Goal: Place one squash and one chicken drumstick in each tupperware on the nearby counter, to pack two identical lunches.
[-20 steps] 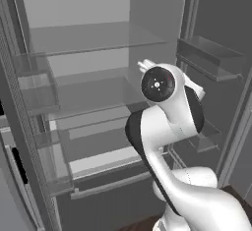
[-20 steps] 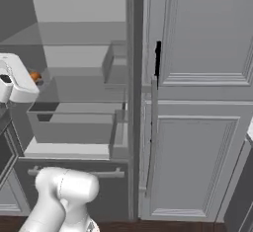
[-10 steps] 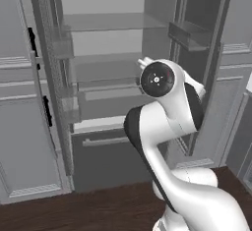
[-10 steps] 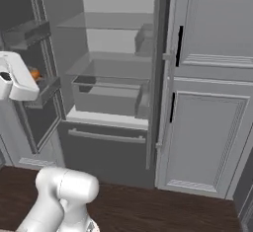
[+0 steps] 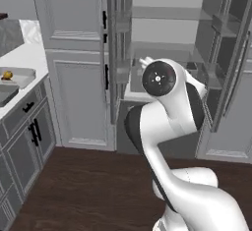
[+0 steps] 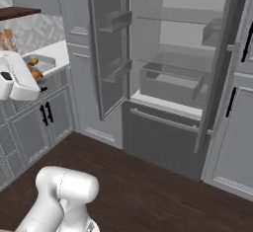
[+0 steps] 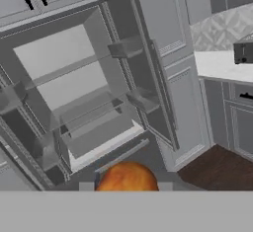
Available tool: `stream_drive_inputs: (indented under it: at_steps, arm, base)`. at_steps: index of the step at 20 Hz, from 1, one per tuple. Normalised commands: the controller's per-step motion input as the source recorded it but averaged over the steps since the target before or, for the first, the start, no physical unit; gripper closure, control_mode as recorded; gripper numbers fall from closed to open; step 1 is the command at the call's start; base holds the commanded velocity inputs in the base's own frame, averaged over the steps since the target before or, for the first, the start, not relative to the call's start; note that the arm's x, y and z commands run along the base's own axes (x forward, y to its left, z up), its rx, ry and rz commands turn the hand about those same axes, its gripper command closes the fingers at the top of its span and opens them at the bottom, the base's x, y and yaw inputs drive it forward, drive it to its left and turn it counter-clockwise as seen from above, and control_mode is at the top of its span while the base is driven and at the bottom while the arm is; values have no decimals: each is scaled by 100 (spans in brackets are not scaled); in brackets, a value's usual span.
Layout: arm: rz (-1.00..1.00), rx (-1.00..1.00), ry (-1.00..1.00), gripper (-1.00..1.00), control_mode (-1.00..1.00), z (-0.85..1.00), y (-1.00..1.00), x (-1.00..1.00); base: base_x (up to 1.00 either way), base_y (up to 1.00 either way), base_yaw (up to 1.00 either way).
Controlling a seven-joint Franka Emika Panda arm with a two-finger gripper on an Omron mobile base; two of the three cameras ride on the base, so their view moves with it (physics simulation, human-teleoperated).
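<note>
In the hand view an orange-brown rounded food [image 7: 128, 176] sits right at the bottom of the picture, between the spots where the pincer [image 7: 126, 186] tips rise, so it lies in the pincer's grasp; the jaws stand well apart, one on each side, and pinch it. Its colour, a warm orange shading to brown at the edge, fits a chicken drumstick, though only a smooth domed end shows and its full shape cannot be told.

In the right base view the white hand [image 6: 17, 80] hangs near the left edge, in front of the tabletop [image 6: 54, 52], and a small orange bit of the held food [image 6: 36, 73] peeks out beside it.

On the tabletop, left of the open fridge [image 6: 173, 78], lies a shallow grey tupperware [image 6: 43, 64] with low walls. A small yellow-tan piece, likely a squash [image 6: 33, 61], rests inside it. The left base view shows the same white tabletop [image 5: 24, 58] at the far left, well apart from the fridge [image 5: 167, 58], with a grey tupperware [image 5: 19, 75] holding a small yellow food [image 5: 7, 74]; a second grey tray edge [image 5: 6, 93] lies just nearer the camera.

The fridge stands with both doors swung wide, its glass shelves and drawer bare grey. Grey cabinet fronts with black handles [image 6: 46, 113] run under the tabletop, above a dark wooden floor [image 6: 148, 191].
</note>
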Motion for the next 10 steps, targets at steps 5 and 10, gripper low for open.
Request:
stream_drive_inputs:
  at_steps: [5,10]
  arm:
    - [0,0,0,100,100,0,0,0]
    - [0,0,0,100,100,0,0,0]
  base:
    - [33,31,53]
    - [89,20,40]
